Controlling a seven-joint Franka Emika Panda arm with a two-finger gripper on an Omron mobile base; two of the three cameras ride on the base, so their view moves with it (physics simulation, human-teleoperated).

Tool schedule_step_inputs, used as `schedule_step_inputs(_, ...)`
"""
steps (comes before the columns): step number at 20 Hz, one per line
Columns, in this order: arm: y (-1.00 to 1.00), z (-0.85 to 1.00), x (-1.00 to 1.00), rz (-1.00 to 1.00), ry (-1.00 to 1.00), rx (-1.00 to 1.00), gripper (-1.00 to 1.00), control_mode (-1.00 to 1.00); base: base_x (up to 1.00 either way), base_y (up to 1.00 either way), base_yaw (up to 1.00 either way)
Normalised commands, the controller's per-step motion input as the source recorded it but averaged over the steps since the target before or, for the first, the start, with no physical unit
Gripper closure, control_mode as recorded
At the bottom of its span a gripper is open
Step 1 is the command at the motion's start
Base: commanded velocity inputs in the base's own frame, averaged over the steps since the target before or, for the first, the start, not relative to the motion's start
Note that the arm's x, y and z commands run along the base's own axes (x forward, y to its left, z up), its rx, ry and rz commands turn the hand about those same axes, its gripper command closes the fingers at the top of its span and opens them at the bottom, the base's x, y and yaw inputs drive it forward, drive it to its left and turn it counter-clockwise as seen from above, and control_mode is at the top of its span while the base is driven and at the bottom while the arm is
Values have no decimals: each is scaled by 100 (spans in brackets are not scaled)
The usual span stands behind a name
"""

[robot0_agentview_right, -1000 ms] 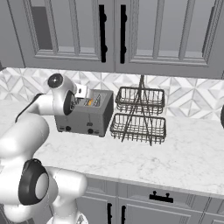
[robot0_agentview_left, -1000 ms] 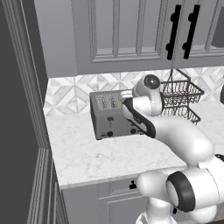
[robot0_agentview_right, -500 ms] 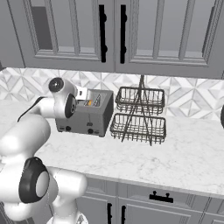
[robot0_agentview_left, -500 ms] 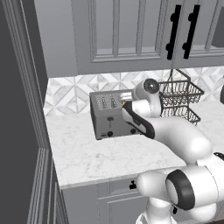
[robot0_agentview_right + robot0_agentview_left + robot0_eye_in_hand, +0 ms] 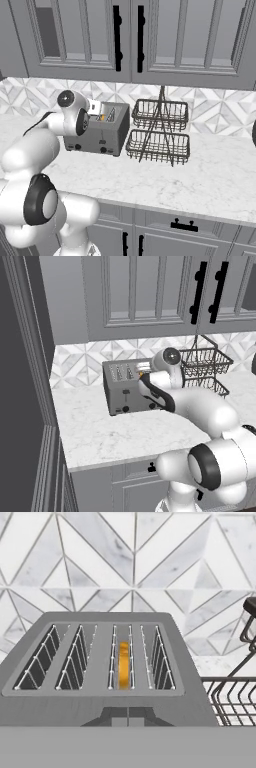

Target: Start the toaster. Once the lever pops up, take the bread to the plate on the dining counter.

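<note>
Gripper [image 5: 128,716] closed on nothing, poised at the toaster's front edge, likely for the lever | toaster [image 5: 129,387] boxy brushed grey metal, on the veined marble worktop [image 5: 115,433] against the tiled backsplash [image 5: 135,557] | bread [image 5: 123,664] sunk in third slot, orange crust edge-up between wire guides | black wire basket rack [image 5: 160,131] just beside.

The arm [image 5: 200,406] is built of glossy white, rounded shells, joined by dark grey to black rings. A round dark cap with a pale rim is seen at one joint [image 5: 66,98]. A black band is wrapped along the forearm [image 5: 157,396].
</note>
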Motion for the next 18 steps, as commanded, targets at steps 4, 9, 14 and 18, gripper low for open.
schedule_step_inputs(4,5,-7,12,0,0,0,100,-100,0,0,0)
schedule_step_inputs(9,4,-7,9,0,0,0,100,-100,0,0,0)
schedule_step_inputs(14,0,-4,2,0,0,0,100,-100,0,0,0)
schedule_step_inputs(18,1,-7,3,0,0,0,100,-100,0,0,0)
